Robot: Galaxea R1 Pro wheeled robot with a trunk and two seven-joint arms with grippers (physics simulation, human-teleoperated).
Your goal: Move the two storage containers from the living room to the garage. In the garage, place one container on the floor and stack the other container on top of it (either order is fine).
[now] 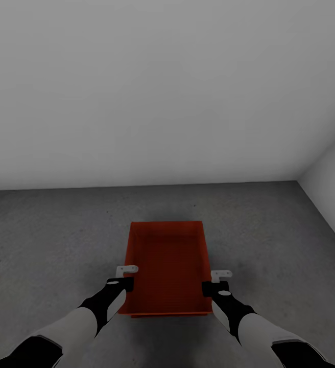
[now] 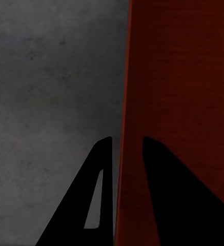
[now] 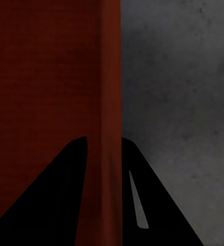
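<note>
A: Pale grey walls, dark speckled concrete floor (image 1: 45,235) — we're in the garage, facing the back wall w/ a corner off to our right.

B: And the container?

A: One orange-red container (image 1: 168,266) dead centre between our arms, open top up, nothing inside. Whether it's resting on the concrete or just above it, we can't tell from these views. No sign of a second bin under it, so we judge this is the bottom one.

B: Jaws?

A: Left gripper (image 1: 122,278) straddles the left side wall, right gripper (image 1: 216,282) straddles the right side wall. In the left wrist view one finger (image 2: 99,195) sits outside the wall, the other inside, w/ the thin wall (image 2: 123,154) between them. Same on the right wrist view, wall (image 3: 110,128) running up between the two fingers. So both are clamped onto the container's rim, near our end of it.

B: Which way does it point?

A: Long axis runs straight away from us toward the back wall, short ends near and far. Sits square, not skewed as far as we can see. Both arms about equally near, one per long side.

B: So what does the next bit turn on?

A: Our guess: the walls lie between the fingers, so letting go means spreading each pair sideways, then lifting clear w/o dragging the rim. If it isn't down yet, lower evenly first, else it tips.
</note>
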